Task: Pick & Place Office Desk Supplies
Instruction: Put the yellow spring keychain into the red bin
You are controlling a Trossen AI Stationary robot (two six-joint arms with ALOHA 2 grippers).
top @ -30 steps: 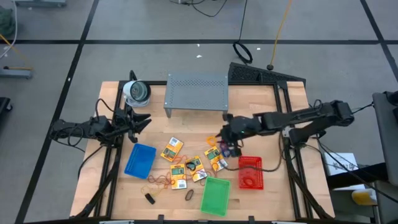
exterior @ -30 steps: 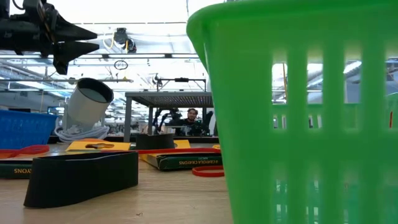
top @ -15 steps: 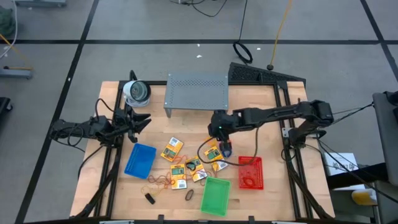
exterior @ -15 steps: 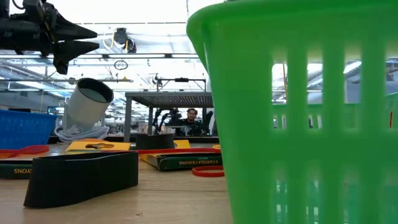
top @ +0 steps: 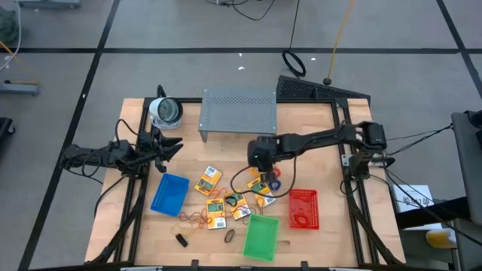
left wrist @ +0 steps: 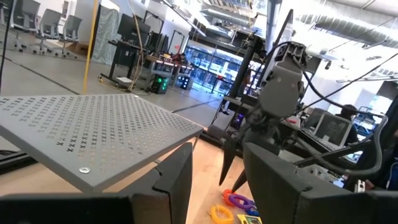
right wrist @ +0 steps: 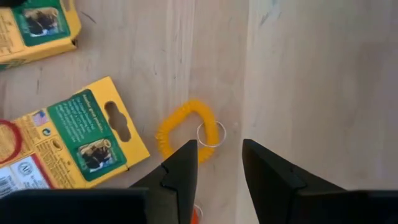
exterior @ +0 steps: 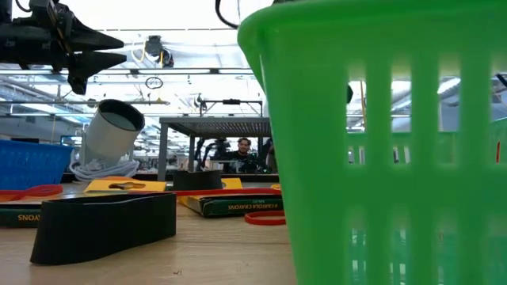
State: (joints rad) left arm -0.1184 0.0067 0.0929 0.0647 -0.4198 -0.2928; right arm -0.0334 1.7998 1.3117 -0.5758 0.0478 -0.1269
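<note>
Several yellow-orange crayon boxes (top: 208, 181) lie flat in the middle of the table, with thin rubber-band loops (top: 192, 218) and a black clip (top: 181, 239) nearer the front. A yellow coiled loop (right wrist: 183, 129) with a small metal ring lies flat on the wood beside a crayon box (right wrist: 81, 140). My right gripper (right wrist: 217, 168) hangs open just above this loop, fingers slanting down, touching nothing. In the high view it (top: 263, 167) is near the table's middle. My left gripper (left wrist: 217, 180) waits open above the table's left side (top: 162, 147).
The grey perforated shelf (top: 238, 113) stands at the back, with a round white-grey object (top: 165, 111) to its left. A blue basket (top: 169, 193), a green basket (top: 260, 235) and a red basket (top: 303, 208) stand around the supplies. Another black clip (exterior: 103, 226) lies near the front edge.
My right gripper has moved toward the table's left edge and come down over the crayon boxes, tipping more steeply downward as the arm stretched out. The supplies lie where they were.
</note>
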